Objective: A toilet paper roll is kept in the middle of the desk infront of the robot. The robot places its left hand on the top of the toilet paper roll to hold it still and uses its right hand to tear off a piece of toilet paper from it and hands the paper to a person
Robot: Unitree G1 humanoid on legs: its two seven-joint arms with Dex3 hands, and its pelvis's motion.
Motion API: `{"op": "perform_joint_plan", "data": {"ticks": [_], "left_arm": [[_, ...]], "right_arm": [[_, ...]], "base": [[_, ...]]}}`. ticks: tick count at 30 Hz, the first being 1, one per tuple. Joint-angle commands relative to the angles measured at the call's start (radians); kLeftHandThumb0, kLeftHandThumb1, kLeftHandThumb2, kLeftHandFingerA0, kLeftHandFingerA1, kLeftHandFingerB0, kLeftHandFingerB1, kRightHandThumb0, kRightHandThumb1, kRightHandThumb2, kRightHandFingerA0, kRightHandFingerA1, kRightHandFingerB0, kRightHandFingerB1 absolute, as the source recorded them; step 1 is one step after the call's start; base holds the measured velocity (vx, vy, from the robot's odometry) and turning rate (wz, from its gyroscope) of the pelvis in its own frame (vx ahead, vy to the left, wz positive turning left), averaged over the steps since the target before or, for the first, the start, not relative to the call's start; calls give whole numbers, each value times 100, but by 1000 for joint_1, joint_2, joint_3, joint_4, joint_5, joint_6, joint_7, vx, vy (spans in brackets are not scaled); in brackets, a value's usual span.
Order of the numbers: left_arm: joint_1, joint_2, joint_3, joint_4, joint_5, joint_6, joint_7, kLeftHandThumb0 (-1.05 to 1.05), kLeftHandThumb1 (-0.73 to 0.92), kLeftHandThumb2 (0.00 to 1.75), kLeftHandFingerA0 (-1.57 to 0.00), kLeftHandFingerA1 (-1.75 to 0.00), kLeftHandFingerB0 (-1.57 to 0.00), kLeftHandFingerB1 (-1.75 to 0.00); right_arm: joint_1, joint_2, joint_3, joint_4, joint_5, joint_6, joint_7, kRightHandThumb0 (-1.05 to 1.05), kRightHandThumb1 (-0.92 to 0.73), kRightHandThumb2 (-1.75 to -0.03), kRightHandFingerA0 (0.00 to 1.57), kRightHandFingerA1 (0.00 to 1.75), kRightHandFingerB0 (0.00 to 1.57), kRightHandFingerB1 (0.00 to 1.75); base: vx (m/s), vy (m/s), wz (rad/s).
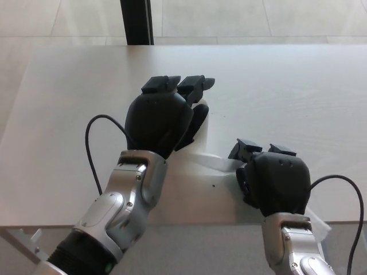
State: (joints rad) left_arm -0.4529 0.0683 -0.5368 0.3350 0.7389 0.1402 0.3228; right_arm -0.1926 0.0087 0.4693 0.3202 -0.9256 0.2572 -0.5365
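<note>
One toilet paper roll (204,110) sitting near the middle of the desk (287,86), almost wholly hidden — only a sliver of white showing at the right edge of the left hand (163,117). One strip of paper (213,162) trailing from under that hand toward the right and near side, lying taut and slightly lifted off the desk, ending at the right hand (276,180). More white paper peeking out below the right wrist at the near edge of the desk (321,228).

Two black hands in view. Left hand resting on top of the roll, palm down, fingers (192,86) curled over the far side and thumb hanging down along the right side of the roll — pressing on it rather than wrapping fully around. Right hand sitting near the right front edge of the desk, knuckles up, fingers (248,149) bent down and closed on the end of the strip, holding it against the palm.

One black cable (94,143) looping out from the left wrist over the desk, another (344,189) arcing from the right wrist. Silver forearms coming in from the near side, left one (120,206) larger in view. One dark upright post (136,22) standing beyond the far edge of the desk, against pale floor tiles (258,17).
</note>
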Motion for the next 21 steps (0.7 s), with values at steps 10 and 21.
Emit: {"op": "perform_joint_plan", "data": {"ticks": [10,21], "left_arm": [[112,14,-34,144,-12,9,-63,-31,87,65,-30,-41,-39,-38],[106,18,-39,148,-11,11,-70,-28,87,65,-30,-41,-40,-37]], "right_arm": [[57,62,-132,-13,221,-328,-177,-8,-69,-102,75,175,57,172],[45,331,-384,-163,654,-393,-28,-21,-65,-111,85,175,62,164]], "base": [[0,0,0],[0,0,0]]}}
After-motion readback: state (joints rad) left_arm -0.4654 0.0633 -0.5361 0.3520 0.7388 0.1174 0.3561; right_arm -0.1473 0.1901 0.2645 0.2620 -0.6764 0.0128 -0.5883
